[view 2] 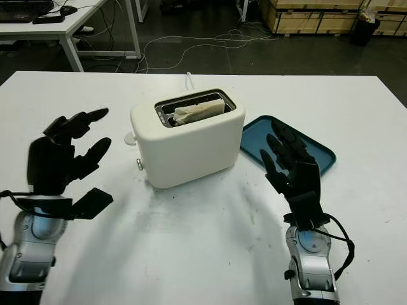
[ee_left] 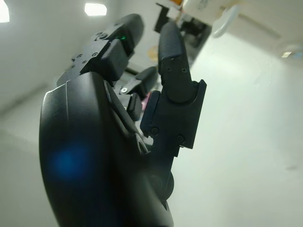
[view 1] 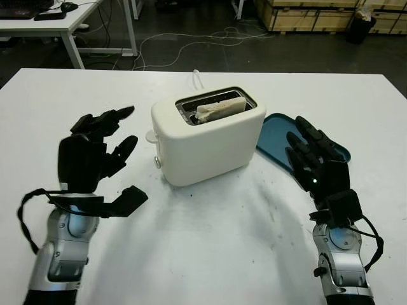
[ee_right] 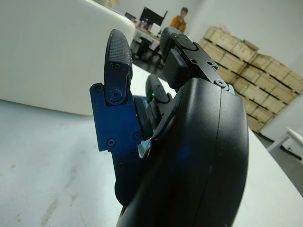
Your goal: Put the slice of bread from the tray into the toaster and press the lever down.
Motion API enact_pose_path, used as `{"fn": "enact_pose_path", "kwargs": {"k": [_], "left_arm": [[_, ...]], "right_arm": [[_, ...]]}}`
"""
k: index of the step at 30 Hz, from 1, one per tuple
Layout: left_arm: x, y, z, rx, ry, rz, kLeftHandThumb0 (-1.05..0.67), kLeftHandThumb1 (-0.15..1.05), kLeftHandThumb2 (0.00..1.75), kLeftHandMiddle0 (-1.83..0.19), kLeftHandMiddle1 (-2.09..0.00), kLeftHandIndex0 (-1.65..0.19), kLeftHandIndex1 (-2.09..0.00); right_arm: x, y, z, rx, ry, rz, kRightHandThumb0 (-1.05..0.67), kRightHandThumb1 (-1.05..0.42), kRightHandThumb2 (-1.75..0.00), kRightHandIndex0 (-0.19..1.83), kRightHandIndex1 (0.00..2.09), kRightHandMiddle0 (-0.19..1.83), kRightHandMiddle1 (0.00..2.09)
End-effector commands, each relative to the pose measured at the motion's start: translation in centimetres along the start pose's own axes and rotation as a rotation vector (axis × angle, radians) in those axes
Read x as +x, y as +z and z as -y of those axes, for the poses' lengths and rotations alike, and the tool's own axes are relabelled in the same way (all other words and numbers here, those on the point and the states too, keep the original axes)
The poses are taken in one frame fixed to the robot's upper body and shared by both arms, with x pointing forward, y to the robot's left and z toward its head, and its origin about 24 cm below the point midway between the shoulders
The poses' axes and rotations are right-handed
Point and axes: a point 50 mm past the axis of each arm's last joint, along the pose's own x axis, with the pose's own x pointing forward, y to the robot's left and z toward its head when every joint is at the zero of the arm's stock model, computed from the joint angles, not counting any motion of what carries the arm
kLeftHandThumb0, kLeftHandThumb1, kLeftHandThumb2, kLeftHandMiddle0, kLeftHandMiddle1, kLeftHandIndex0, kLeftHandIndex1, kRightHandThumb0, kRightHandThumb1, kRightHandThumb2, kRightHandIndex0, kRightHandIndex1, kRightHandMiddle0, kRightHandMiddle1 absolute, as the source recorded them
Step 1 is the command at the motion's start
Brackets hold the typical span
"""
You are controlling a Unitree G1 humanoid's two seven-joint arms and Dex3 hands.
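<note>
A cream toaster (view 1: 206,136) stands in the middle of the white table. A slice of bread (view 1: 219,108) sits in its top slot, its upper edge showing above the rim. The lever (view 1: 150,136) sticks out of the toaster's left end, high up. Right of the toaster lies the blue tray (view 1: 278,138), with nothing on its visible part. My left hand (view 1: 102,152) is open, raised left of the toaster, a short way from the lever. My right hand (view 1: 311,155) is open, held over the tray's near edge.
A white cable (view 1: 198,79) runs from behind the toaster toward the table's far edge. Beyond the table are a desk (view 1: 44,22), floor cables and stacked wooden crates (view 1: 311,13). A person (ee_right: 180,20) sits far off in the right wrist view.
</note>
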Motion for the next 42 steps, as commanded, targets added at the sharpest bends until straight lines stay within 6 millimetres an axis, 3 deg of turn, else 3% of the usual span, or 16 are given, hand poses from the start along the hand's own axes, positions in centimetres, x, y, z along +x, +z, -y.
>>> {"fn": "enact_pose_path", "kwargs": {"k": [1,7,12,17,25,27,31,42], "left_arm": [[0.3,0.1,-0.6,0.036,-0.052,0.025,-0.22,0.92,0.1,-0.65,-0.6,-0.74,-0.25],[1.6,-0.3,-1.9,0.11,-0.152,0.118,-0.27,0.91,0.05,-0.68,-0.59,-0.77,-0.24],[2.4,-0.5,-1.6,0.167,-0.219,0.141,-0.29,0.92,0.05,-0.64,-0.56,-0.75,-0.2],[2.5,-0.8,-0.4,0.203,-0.227,0.16,-0.16,0.92,0.29,-0.64,-0.57,-0.72,-0.16],[2.0,-1.0,0.8,0.253,-0.232,0.141,-0.17,0.92,0.43,-0.63,-0.64,-0.68,-0.13],[1.8,-1.0,1.0,0.268,-0.228,0.144,-0.18,0.92,0.42,-0.64,-0.7,-0.69,-0.12],[1.6,-1.0,1.2,0.271,-0.212,0.154,-0.16,0.92,0.37,-0.62,-1.03,-0.72,-0.12],[2.3,-1.0,0.6,0.278,-0.214,0.173,-0.18,0.92,0.44,-0.62,-1.16,-0.87,-0.16]], "right_arm": [[0.3,0.4,-0.1,0.003,-0.007,0.025,-0.52,-0.92,-0.31,0.44,0.0,0.44,0.0],[0.5,0.2,0.1,-0.005,-0.014,0.045,-0.51,-0.92,-0.33,0.47,0.01,0.46,0.01],[0.6,0.0,-0.1,0.005,-0.011,0.042,-0.5,-0.92,-0.32,0.47,0.01,0.46,0.0],[0.6,0.0,-0.2,-0.006,-0.011,0.042,-0.49,-0.92,-0.32,0.49,0.01,0.47,0.01],[0.6,0.0,-0.1,0.005,-0.009,0.042,-0.49,-0.92,-0.31,0.49,0.01,0.48,0.01],[0.6,0.0,-0.2,0.006,-0.008,0.039,-0.5,-0.92,-0.3,0.49,0.01,0.48,0.01],[0.6,-0.1,-0.2,0.006,-0.006,0.036,-0.49,-0.92,-0.3,0.48,0.0,0.47,0.0],[0.5,-0.2,-0.3,0.032,-0.002,0.023,-0.49,-0.92,-0.3,0.46,0.0,0.46,0.0]]}}
